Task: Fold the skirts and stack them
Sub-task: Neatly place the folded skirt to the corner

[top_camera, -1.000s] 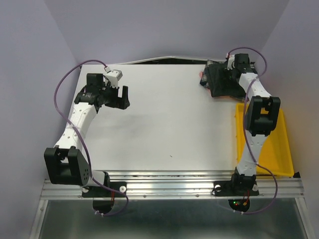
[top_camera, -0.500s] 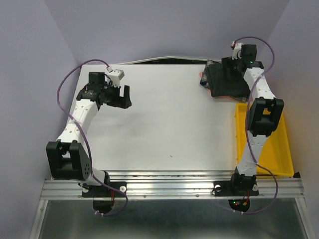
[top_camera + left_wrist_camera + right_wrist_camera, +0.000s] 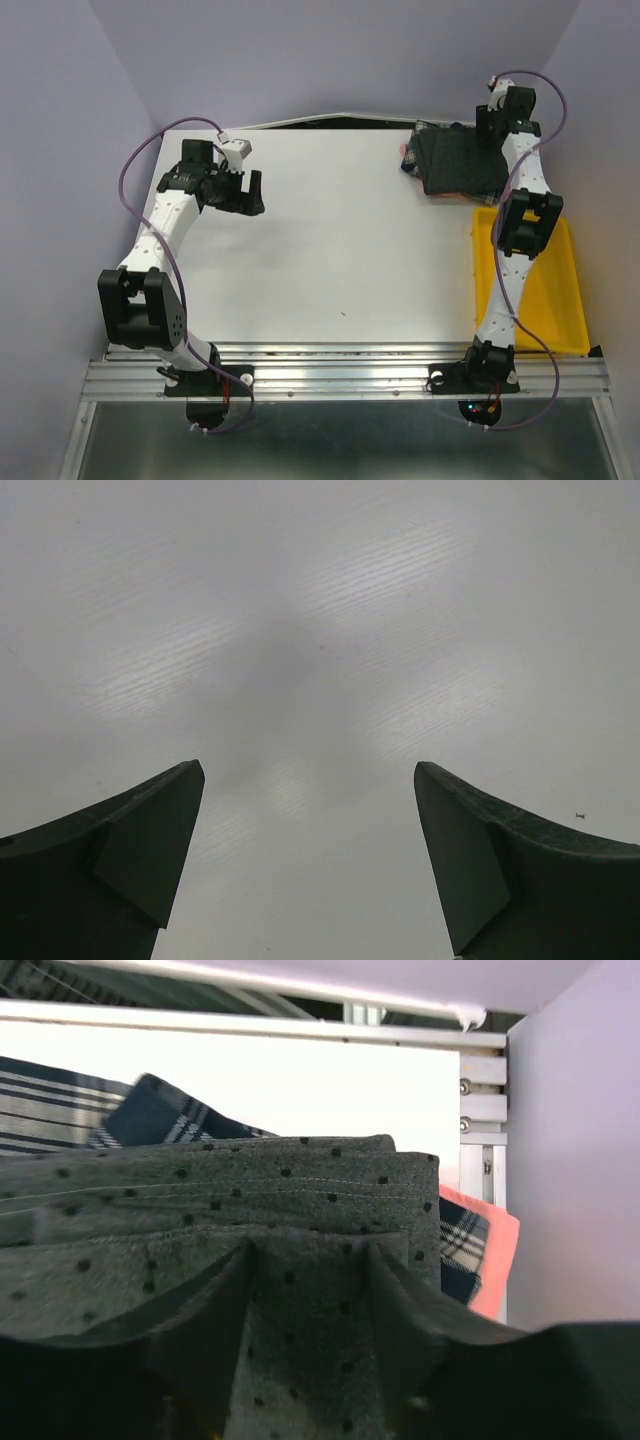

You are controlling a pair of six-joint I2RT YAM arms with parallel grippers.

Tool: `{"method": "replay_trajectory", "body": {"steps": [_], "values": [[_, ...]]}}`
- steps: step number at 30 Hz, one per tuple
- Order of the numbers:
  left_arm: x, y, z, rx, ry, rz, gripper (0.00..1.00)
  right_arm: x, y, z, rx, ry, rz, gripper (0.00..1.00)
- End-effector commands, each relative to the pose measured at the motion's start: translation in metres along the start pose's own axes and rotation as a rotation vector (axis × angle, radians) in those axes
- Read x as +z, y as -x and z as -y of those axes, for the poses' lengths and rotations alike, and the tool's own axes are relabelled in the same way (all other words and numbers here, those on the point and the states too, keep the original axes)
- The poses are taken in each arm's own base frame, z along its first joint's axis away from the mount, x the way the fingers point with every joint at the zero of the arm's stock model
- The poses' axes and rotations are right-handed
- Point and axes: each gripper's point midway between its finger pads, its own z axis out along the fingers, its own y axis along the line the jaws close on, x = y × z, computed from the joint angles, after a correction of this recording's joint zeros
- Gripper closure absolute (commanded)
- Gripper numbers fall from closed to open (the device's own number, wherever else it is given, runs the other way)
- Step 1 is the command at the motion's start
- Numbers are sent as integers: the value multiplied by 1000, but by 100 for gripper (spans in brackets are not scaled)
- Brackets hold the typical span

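The skirts lie piled at the table's back right corner. The charcoal dotted skirt (image 3: 455,162) (image 3: 250,1190) is on top, over the plaid skirt (image 3: 60,1110), with the pink skirt (image 3: 492,1260) (image 3: 405,152) showing at the edges. My right gripper (image 3: 490,135) (image 3: 308,1250) hovers above the charcoal skirt's far right edge. Its fingers (image 3: 215,1305) are half closed, a strip of dotted cloth lying below them. My left gripper (image 3: 256,193) (image 3: 308,770) hangs open above bare table at the back left, nothing between its fingers.
A yellow tray (image 3: 562,290) stands along the right edge of the white table (image 3: 330,240), just in front of the pile. The back rail and the right wall (image 3: 570,1160) are close behind the skirts.
My right arm has swung back and to the right, to the pile's far edge, and its jaws have narrowed above the charcoal cloth. The left gripper has barely moved.
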Motion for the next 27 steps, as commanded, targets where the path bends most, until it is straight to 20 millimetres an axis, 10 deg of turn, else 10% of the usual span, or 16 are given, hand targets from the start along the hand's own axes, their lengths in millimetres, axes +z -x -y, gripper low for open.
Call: {"method": "replay_trajectory", "body": {"steps": [1, 4, 10, 17, 22, 27], "values": [[-13, 16, 2, 36, 3, 30, 1, 8, 24, 28, -17, -126, 96, 50], [-12, 12, 2, 36, 2, 19, 1, 13, 35, 55, -21, -277, 161, 51], [-13, 11, 0, 40, 16, 22, 1, -1, 63, 84, -6, -406, 262, 0], [-17, 27, -10, 51, 60, 82, 1, -63, 112, 84, 19, -415, 362, 0], [-20, 49, -13, 65, 58, 144, 1, -125, 130, 40, 0, -188, 343, 0], [-27, 78, -17, 93, 83, 232, 1, -161, 72, -59, 58, 183, 121, 0]]}}
